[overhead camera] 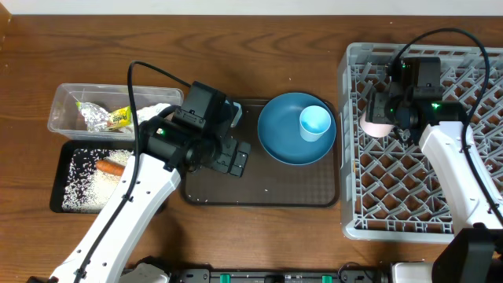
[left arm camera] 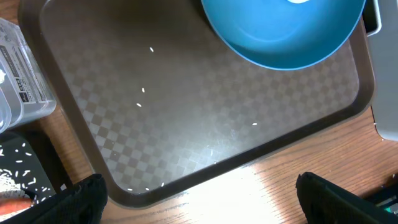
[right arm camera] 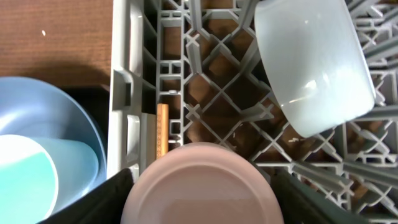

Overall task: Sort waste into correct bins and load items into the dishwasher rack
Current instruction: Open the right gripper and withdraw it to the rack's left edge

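**Pink cup being let go in the rack; plate and blue cup wait on the brown tray**

On the far left, the tub (overhead camera: 59,118) holds the foil (overhead camera: 94,116) and tissue (overhead camera: 157,112). Just below it, the black tray (overhead camera: 56,189) carries rice (overhead camera: 86,185) and the carrot (overhead camera: 112,167).

The left gripper (left arm camera: 199,186) hangs over the left half of the brown tray (left arm camera: 186,112), fingers spread wide with nothing between them. A few stray grains (left arm camera: 152,50) lie on that tray. They are too small and loose to pinch well.

The plate (overhead camera: 283,141) sits on the tray's right end with the blue cup (overhead camera: 316,122) standing in it. The plate looks stiff, smooth and wide. Its raised rim is probably the only place to grip it, and it may tip or slip. The blue cup looks light and rigid, so a pinch across its wall should do.

On the right, the pink cup (overhead camera: 376,124) sits in the left side of the rack (overhead camera: 409,220). The right gripper (right arm camera: 205,199) is letting go of its sides. The cup seems light, hard and slick, so a gentle squeeze low on the wall suits it. A white cup already rests among the pegs just beyond the pink one.
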You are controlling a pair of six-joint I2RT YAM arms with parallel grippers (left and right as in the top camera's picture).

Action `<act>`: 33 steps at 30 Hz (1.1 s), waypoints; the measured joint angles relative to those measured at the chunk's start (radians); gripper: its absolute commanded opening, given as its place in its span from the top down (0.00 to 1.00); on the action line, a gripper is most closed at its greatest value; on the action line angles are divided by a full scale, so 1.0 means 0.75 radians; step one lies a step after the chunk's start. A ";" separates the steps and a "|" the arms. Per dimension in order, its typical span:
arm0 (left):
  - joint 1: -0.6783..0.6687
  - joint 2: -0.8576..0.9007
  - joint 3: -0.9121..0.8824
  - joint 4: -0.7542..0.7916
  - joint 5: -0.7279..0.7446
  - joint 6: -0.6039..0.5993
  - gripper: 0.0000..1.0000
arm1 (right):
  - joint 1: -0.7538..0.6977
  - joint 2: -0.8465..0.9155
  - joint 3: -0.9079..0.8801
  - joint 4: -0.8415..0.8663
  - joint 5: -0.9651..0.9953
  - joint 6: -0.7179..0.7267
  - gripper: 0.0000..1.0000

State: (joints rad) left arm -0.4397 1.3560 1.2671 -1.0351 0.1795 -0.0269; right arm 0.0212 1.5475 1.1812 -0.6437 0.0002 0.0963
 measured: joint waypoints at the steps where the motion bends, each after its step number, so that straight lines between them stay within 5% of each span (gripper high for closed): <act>1: 0.000 0.000 0.000 0.000 0.001 0.000 0.01 | 0.000 0.000 0.000 0.000 0.000 0.002 0.17; 10: 0.000 0.000 0.000 0.000 0.001 0.000 0.00 | 0.000 0.000 0.000 -0.005 0.000 -0.003 0.15; 19: 0.000 0.000 0.000 0.000 0.001 0.000 0.00 | 0.003 -0.014 0.000 -0.078 -0.148 -0.003 0.27; 28: 0.000 0.000 0.000 -0.001 0.001 0.000 0.00 | 0.127 -0.019 0.000 -0.288 -0.213 0.008 0.51; 33: 0.000 0.000 0.000 0.000 0.001 0.000 0.00 | 0.161 -0.019 0.000 -0.434 -0.204 0.092 0.54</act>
State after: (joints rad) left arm -0.4397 1.3560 1.2671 -1.0351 0.1799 -0.0269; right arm 0.1421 1.5333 1.1812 -0.9695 -0.1528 0.1650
